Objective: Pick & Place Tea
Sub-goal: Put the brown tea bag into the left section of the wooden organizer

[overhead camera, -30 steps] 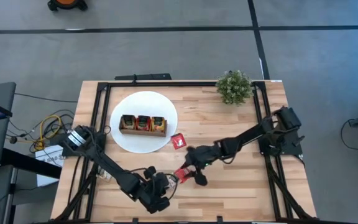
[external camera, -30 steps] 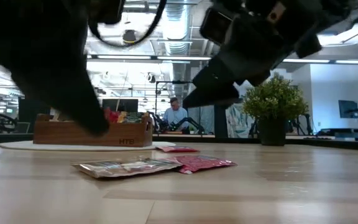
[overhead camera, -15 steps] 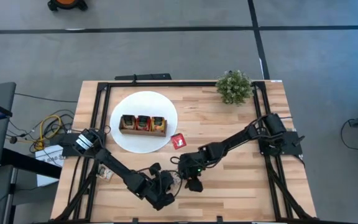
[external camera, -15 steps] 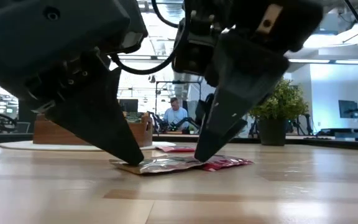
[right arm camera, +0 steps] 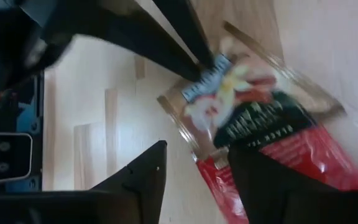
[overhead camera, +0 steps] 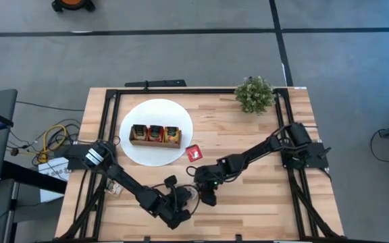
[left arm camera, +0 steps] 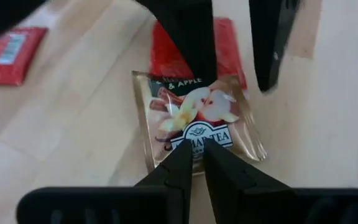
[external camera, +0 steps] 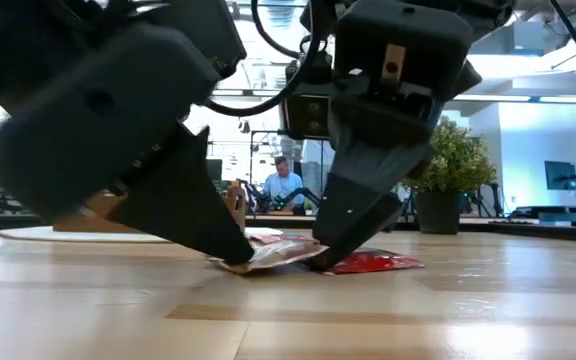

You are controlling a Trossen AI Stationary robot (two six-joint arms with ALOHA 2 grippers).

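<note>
Wooden tray (overhead camera: 155,135) was seen at the left on the white disc (overhead camera: 147,155). The apple sachet (left arm camera: 197,118), at the table's front centre, was pinched by the left gripper (left arm camera: 194,163). The right gripper (external camera: 313,262), jaws parted, was planted on it, over a red sachet (external camera: 378,262).

Both grippers meet over two overlapping sachets at the table's front middle.

The left gripper (left arm camera: 194,163) pinches the near edge of the upper sachet (left arm camera: 197,118), which lies partly on a second sachet (left arm camera: 225,46); the right gripper (external camera: 318,262) stands on their right side, jaws apart. A third sachet (overhead camera: 194,153) lies just beside the disc (overhead camera: 155,154), which carries the tray (overhead camera: 155,136) holding what seem to be more sachets. The plant (overhead camera: 254,94) stands at the far right corner.
</note>
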